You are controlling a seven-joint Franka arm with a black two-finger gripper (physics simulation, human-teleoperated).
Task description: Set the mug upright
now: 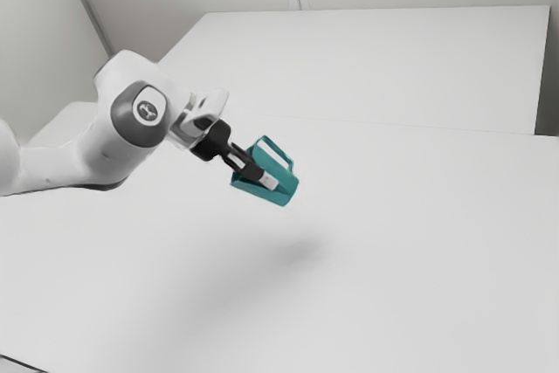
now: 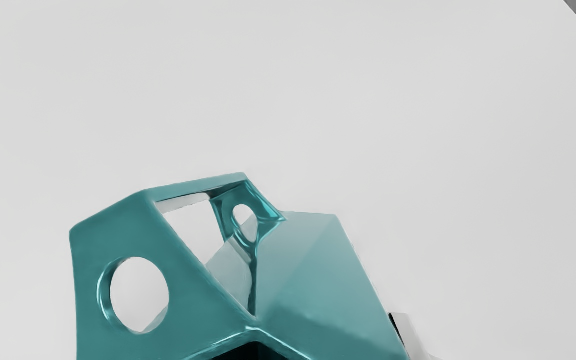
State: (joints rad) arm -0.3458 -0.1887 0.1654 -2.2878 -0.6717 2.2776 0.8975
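Tilted and held above the table, the teal mug (image 1: pixel 286 191) shows in the exterior view with its handle toward the upper side and its mouth facing back toward the hand. My gripper (image 1: pixel 267 181) is shut on the mug, one pale fingertip lying against the side facing the camera. In the wrist view the angular mug (image 2: pixel 318 270) has its handle with round holes at one side and a dark opening at the bottom edge. There, part of the gripper (image 2: pixel 409 335) rests beside the mug's outer wall; the other finger is hidden.
The wide white table (image 1: pixel 419 259) lies beneath the mug, with a soft shadow below the hand. Behind it stands a large white panel or surface (image 1: pixel 376 67). A thin dark line crosses the lower left corner of the exterior view.
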